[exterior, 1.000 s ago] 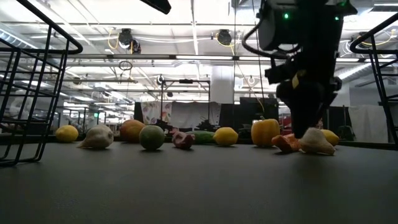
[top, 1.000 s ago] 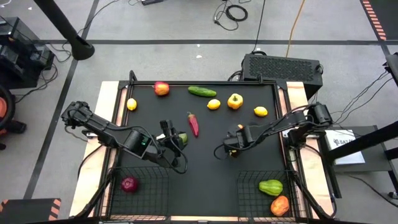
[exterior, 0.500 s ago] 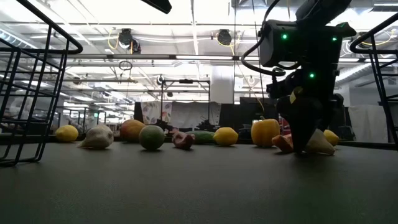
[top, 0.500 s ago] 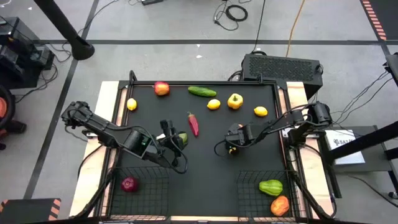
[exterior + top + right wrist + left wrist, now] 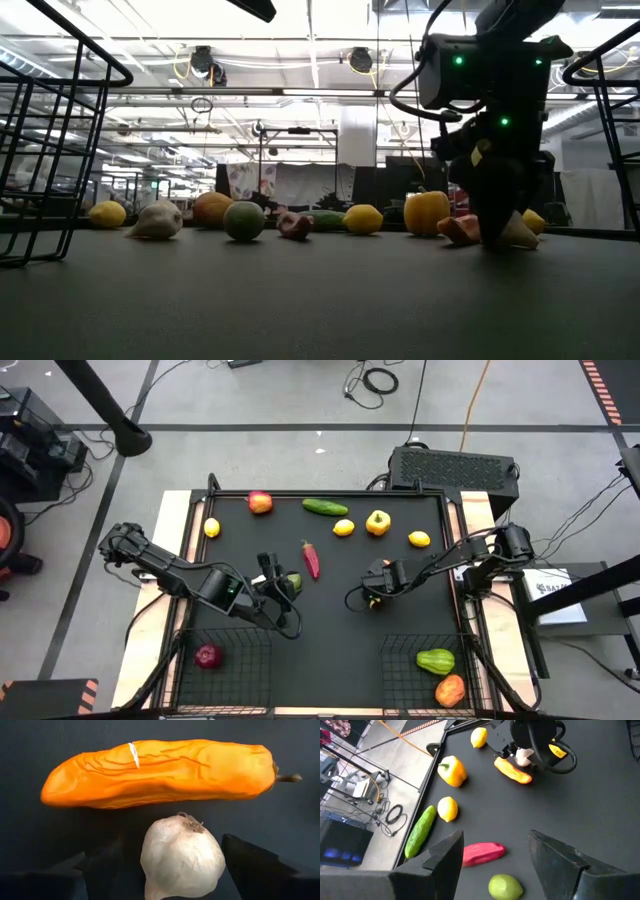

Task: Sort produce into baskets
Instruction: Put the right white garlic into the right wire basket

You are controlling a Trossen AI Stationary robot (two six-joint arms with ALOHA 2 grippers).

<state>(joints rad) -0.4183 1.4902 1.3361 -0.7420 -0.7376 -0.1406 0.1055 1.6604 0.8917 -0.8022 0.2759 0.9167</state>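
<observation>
My right gripper (image 5: 372, 596) is open and low over the table's middle right. Its fingers stand on either side of a white garlic (image 5: 182, 855) that lies on the table. A long orange pepper (image 5: 160, 772) lies just beyond the garlic. My left gripper (image 5: 280, 582) is open over the middle left, beside a green lime (image 5: 505, 886) and a red chili (image 5: 482, 852). The left basket (image 5: 245, 635) holds a purple onion (image 5: 208, 656). The right basket (image 5: 400, 650) holds a green pepper (image 5: 435, 660) and an orange-red one (image 5: 450, 689).
Along the far edge lie a lemon (image 5: 212, 528), a red apple (image 5: 260, 503), a cucumber (image 5: 325, 507), a lemon (image 5: 344, 527), a yellow pepper (image 5: 378, 522) and a lemon (image 5: 419, 540). A second garlic (image 5: 155, 219) lies by the left gripper. A black grilled box (image 5: 455, 468) stands behind the table.
My right gripper has gone down to the table, so its open fingers now stand around the white garlic. The garlic and the orange pepper have stayed where they were.
</observation>
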